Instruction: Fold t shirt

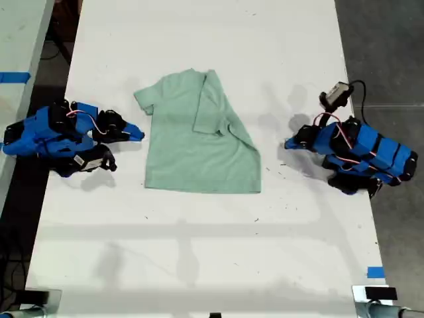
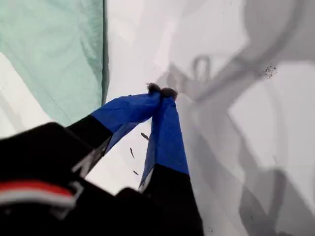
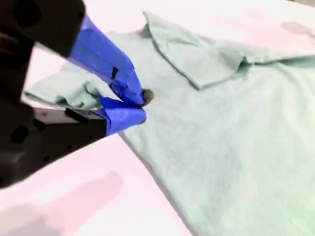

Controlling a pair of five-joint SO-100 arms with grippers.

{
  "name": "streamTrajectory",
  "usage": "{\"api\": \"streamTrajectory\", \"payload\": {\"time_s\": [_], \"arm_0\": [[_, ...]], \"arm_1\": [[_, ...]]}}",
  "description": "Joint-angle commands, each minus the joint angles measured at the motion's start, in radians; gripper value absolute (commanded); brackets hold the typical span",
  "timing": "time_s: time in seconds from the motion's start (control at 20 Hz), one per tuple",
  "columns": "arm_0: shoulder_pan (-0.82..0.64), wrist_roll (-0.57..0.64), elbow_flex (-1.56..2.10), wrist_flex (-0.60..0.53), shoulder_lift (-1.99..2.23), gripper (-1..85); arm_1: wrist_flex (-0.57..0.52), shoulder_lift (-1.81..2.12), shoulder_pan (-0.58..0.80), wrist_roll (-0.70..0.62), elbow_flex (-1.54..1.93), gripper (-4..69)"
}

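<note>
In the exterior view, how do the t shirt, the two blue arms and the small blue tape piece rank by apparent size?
1. The t shirt, clearly the largest.
2. My second arm and my first arm: they look about alike, so I do not rank one above the other.
3. The blue tape piece, the smallest.

My first gripper point(image 2: 160, 92) and my second gripper point(image 3: 140, 105) are both closed, empty.

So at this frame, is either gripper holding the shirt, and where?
Nothing is held. My first gripper is shut over bare table; my second gripper sits shut at the t-shirt edge, pinching no fabric.
</note>
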Motion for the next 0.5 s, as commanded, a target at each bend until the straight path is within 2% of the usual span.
{"api": "streamTrajectory", "payload": {"time_s": [0.0,0.15,0.3,0.45], "arm_0": [[-0.155,0.129,-0.245,0.018,-0.305,-0.1],[-0.330,0.341,-0.483,0.009,-0.922,11.7],[-0.566,0.591,-0.540,-0.126,-1.144,13.5],[-0.772,0.739,-0.620,-0.215,-1.384,14.0]], "arm_1": [[-0.002,0.009,0.005,0.011,0.034,-0.5],[-0.003,0.009,0.005,0.009,0.034,-0.5],[-0.006,0.009,0.003,0.003,0.034,-0.5],[-0.008,0.009,0.002,0.000,0.035,-0.5]]}}
